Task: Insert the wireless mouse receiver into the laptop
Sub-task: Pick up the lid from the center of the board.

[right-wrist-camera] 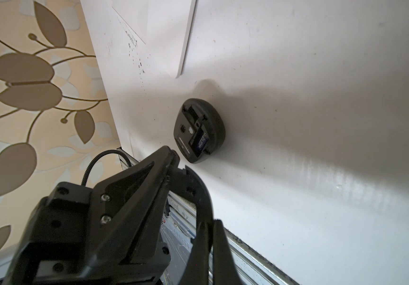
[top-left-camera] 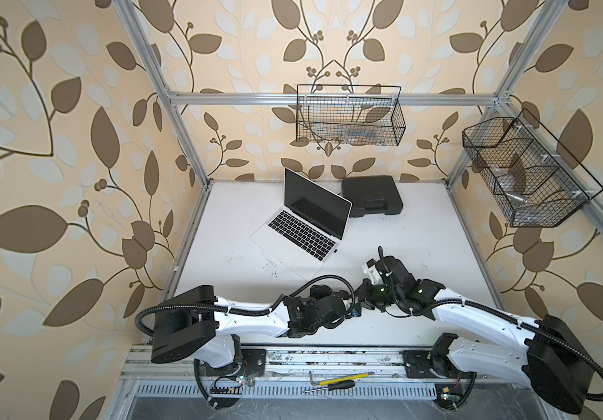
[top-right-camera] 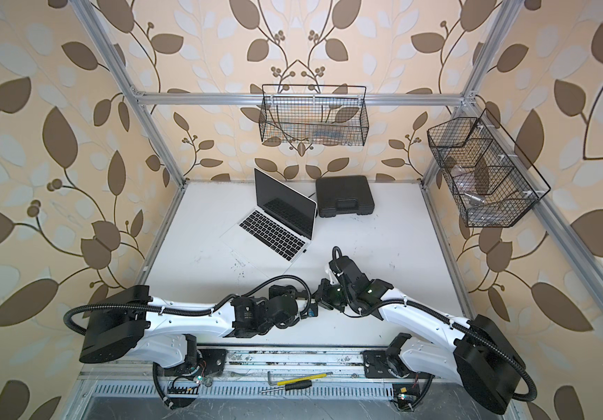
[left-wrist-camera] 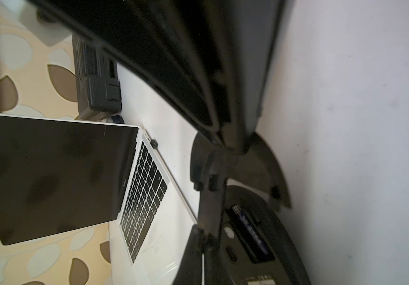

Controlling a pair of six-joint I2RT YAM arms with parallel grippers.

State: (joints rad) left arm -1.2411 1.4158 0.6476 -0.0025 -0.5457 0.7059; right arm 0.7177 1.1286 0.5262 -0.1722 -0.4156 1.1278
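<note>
— So, where do we find the wireless mouse receiver (left-wrist-camera: 153,143)?

— We see it as a tiny black stub on the side edge of the laptop (left-wrist-camera: 144,192), close by the hinge, on the side that faces the arms. It looks plugged in, though it is so small in our views that we cannot tell whether it is pushed fully home.

— Then why are both arms low at the near end of the bench (top-left-camera: 438,254), well apart from the laptop?

— We think they are busy with the mouse (right-wrist-camera: 198,133). It lies belly-up on the bench with its battery bay uncovered, which is likely where the receiver was stowed. The flat D-shaped cover (left-wrist-camera: 260,167) hangs in the air near it.

— Who holds it?

— Both, as we read it. The left pincer (left-wrist-camera: 224,144) is pressed together on one edge of the cover, and the right pincer (left-wrist-camera: 210,177) is pressed together on its rim from the opposite side. We judge this a handover, so that one arm gets a grip that lets the cover go back flat onto the bay.

— And the risk?

— With two pinches on one thin plate, a pull from either arm may twist or crack it, so one pincer should let go first. The black case (top-left-camera: 371,196) behind the laptop plays no part.
</note>
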